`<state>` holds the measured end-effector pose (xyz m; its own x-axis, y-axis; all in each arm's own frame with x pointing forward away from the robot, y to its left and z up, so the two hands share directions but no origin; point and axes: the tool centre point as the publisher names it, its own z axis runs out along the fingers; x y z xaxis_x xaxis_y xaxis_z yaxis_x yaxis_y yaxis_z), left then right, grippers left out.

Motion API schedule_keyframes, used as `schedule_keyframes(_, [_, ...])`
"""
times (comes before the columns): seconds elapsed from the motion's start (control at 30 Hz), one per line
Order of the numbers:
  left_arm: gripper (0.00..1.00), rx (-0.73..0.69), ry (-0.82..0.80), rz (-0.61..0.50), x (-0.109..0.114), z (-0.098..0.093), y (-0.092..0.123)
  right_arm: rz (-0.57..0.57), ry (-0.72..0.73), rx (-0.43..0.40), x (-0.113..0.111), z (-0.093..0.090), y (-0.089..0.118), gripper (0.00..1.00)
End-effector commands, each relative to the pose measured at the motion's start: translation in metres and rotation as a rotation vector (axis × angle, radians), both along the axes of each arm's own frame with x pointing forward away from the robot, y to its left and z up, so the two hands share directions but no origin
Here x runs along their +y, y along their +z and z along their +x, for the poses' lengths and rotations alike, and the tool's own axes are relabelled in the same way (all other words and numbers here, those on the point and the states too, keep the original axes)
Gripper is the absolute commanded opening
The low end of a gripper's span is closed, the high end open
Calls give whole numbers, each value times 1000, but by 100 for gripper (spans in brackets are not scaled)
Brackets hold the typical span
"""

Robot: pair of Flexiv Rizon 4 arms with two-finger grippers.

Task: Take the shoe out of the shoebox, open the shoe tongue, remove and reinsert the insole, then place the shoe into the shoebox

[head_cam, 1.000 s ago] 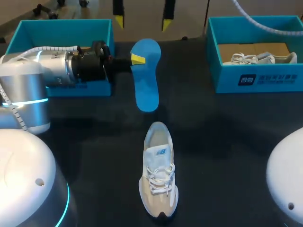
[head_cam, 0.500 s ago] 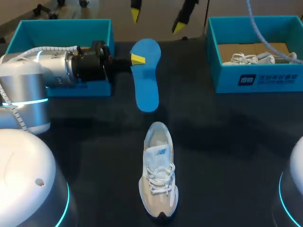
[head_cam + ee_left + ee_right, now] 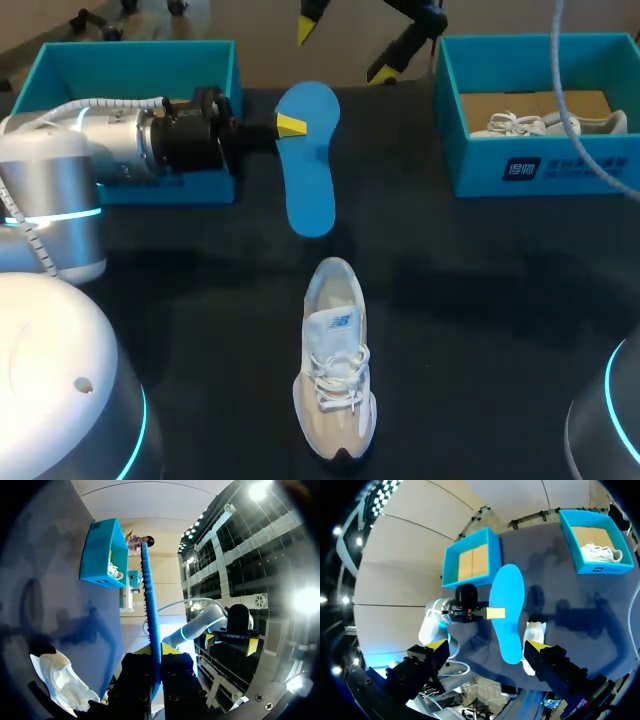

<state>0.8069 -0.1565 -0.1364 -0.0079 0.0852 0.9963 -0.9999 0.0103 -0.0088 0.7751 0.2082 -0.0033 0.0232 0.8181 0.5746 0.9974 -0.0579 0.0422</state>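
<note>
My left hand [image 3: 290,125] gripped the blue insole [image 3: 312,185] near its far end, above the tabletop [image 3: 500,300]. The shoe [image 3: 335,370] lay closer to me, heel toward the insole, apart from it. My right hand [image 3: 345,50] hung wide open beyond the insole, touching nothing.

Silver-white rounded casings on the left arm [image 3: 60,170], banded with a glowing cyan ring and ending in a black wrist [image 3: 190,135]. Along its top, a ribbed white cable hose [image 3: 110,103]. Black fingers tipped in bright yellow on the left gripper [image 3: 291,125] and right gripper [image 3: 345,50]. White right arm [image 3: 200,627], likewise cyan-ringed, with a pale grey cable [image 3: 560,50]. Glossy white domes [image 3: 50,380] edged in cyan.
</note>
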Motion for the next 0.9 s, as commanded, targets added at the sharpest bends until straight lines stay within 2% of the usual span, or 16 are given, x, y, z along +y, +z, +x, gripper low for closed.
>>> schedule_keyframes(0.03, [0, 1, 2, 5, 0, -1, 1, 452, 22, -33, -4, 3, -7, 100])
schedule_keyframes(0.37, [0, 1, 2, 5, 0, -1, 1, 559, 32, -42, -5, 3, -33, 100])
schedule_keyframes(0.53, [0, 1, 2, 5, 0, -1, 1, 585, 16, -62, -11, 1, -36, 100])
schedule_keyframes(0.67, [0, 1, 2, 5, 0, -1, 1, 641, 12, -121, -17, 1, -38, 100])
schedule_keyframes(0.9, [0, 1, 2, 5, 0, -1, 1, 674, 0, -110, -22, 1, -49, 100])
